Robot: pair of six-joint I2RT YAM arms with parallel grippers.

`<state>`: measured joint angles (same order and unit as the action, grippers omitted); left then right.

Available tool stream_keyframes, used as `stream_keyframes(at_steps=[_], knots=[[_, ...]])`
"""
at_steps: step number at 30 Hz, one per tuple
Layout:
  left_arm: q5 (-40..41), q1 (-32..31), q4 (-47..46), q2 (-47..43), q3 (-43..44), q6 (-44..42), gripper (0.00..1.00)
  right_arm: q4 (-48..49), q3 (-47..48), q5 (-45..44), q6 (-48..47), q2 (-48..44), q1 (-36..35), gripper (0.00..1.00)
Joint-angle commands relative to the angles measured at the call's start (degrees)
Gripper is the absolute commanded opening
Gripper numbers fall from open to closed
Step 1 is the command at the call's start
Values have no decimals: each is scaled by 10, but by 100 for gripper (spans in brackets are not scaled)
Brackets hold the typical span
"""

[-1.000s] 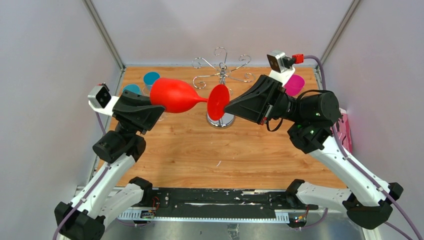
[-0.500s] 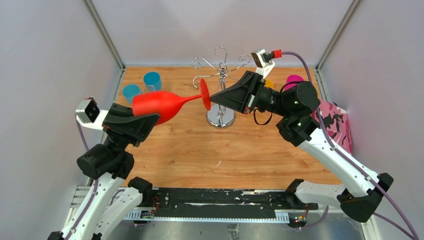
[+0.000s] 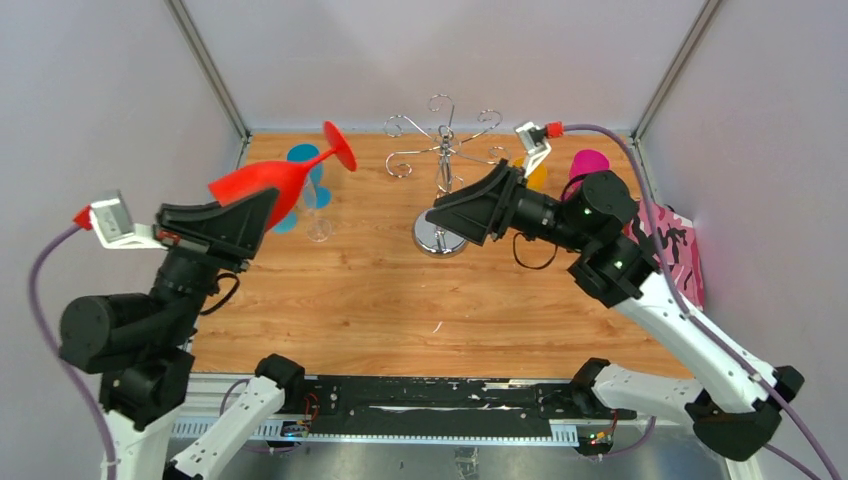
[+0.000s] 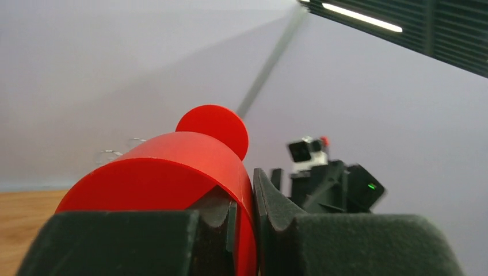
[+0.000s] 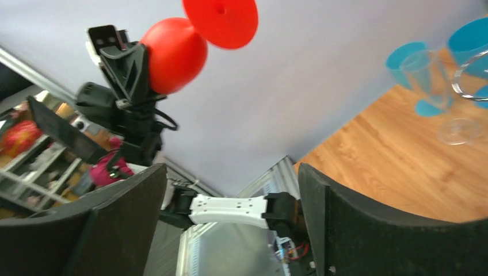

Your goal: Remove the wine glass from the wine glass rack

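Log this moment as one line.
left gripper: shut on wine glass rim | right gripper: open, empty | wine glass: off the rack, airborne

left arm (image 3: 120, 335) and right arm (image 3: 690, 333) match: white link shells, round black joint housings. left gripper (image 3: 268, 197) and right gripper (image 3: 434, 215) are black wedges. Each has a silver wrist camera (image 3: 110, 215), red plug (image 3: 82, 216) and lilac cable (image 3: 38, 272). green LED (image 3: 585, 212) on a right arm joint.

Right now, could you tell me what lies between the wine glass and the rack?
In the top view, bare table, apart from a clear glass standing near the wine glass.
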<state>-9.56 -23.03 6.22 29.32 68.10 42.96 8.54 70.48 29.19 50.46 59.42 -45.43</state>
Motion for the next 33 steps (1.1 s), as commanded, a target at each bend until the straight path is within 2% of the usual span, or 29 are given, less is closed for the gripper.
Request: stream_keyframes(at_steps=[1, 4, 7, 12, 18, 22, 25, 29, 33], knots=[[179, -3, 319, 56, 159, -119, 0, -106, -2, -104, -108, -76, -3, 93], [226, -3, 457, 119, 244, -148, 0, -172, 13, -172, -165, -120, -2, 94], [243, -3, 530, 161, 243, -160, 0, -256, 55, -245, -215, -145, -2, 94], [296, -4, 598, 217, 160, -186, 0, -379, 130, -314, -285, -139, -2, 94], [375, -54, 611, 267, 81, -166, 0, -434, 144, -397, -323, -129, -2, 94], [372, -58, 589, 338, 68, -157, 0, -441, 130, -419, -329, -118, -2, 94], [346, -56, 487, 369, 38, -163, 0, -444, 113, -452, -336, -115, -2, 94], [281, -23, 376, 420, 11, -167, 0, -458, 95, -495, -349, -115, -2, 95], [252, 6, 337, 500, 16, -173, 0, -463, 84, -531, -361, -124, -2, 96]])
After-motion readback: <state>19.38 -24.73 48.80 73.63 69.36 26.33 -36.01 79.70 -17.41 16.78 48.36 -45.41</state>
